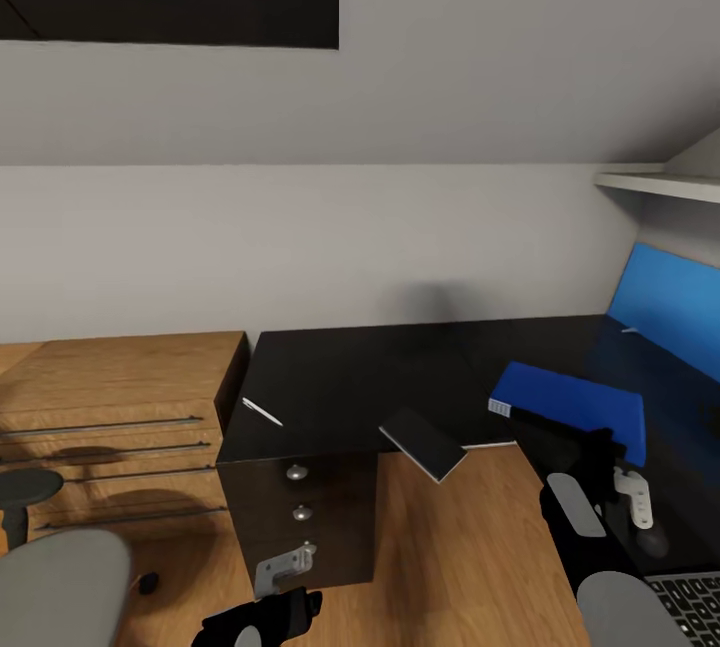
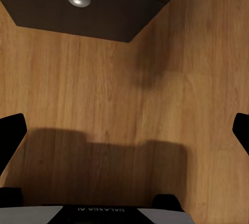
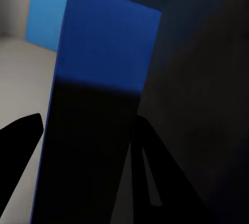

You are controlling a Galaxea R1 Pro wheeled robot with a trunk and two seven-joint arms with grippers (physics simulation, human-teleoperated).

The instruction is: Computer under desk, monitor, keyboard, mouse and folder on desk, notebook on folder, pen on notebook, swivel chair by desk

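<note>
Head view: our right gripper is clamped on the blue folder, held over the black desk near its blue back panel. The keyboard peeks in bottom right.

Left wrist view: our left gripper is wide open, empty, over wood floor.

Right wrist view: folder sits between our fingers.

High head view over desk

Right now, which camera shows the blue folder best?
The head view: the whole folder is held over the black desk, in the right pincer. The right wrist view shows its cover close up, partly shadowed. The left wrist view faces wood floor.
</note>
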